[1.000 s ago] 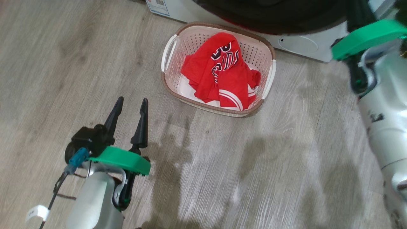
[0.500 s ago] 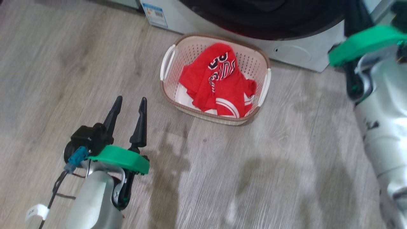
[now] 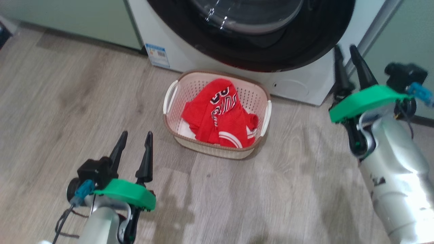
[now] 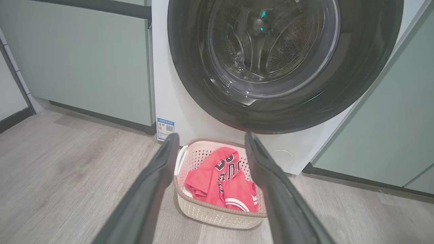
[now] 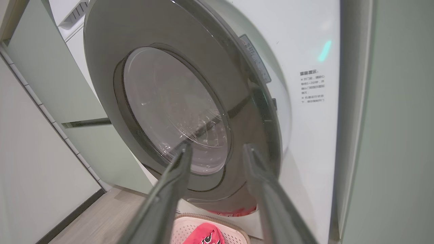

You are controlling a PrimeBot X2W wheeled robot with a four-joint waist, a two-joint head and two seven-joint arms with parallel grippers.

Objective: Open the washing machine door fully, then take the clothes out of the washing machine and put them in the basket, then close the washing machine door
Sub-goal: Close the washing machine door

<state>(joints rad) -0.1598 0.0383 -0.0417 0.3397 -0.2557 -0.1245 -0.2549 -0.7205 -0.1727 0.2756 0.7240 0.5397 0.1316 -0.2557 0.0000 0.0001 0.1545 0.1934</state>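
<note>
Clothes (image 3: 220, 118), red with white stripes and dark lettering, lie heaped in the basket (image 3: 213, 151). They fill its middle and right side, and a patch of pale bottom shows at its near left corner. The basket stands on the wood floor (image 3: 67, 101), just in front of the machine (image 3: 176, 57) and below the door (image 3: 305, 44).

The door lies flat against the machine's front and looks shut. Its black rim is glossy, and the drum shows through the glass in the left wrist view. A thin red streak runs along the lower edge of the rim; I cannot tell whether it is cloth or a reflection. A blue sticker (image 3: 157, 55) sits at the machine's lower left corner and a round flap (image 3: 292, 88) at its lower right. Pale green cabinets (image 3: 67, 17) flank the machine on both sides.

The left gripper (image 3: 137, 134) hangs over bare floor, near and to the left of the basket. Its fingers are spread wide with nothing between them, and they point toward the machine. The right gripper (image 3: 344, 48) is raised at the far right, beside the door's lower right rim. Its fingers are parted and empty. In the right wrist view they aim at the door glass without touching it.
</note>
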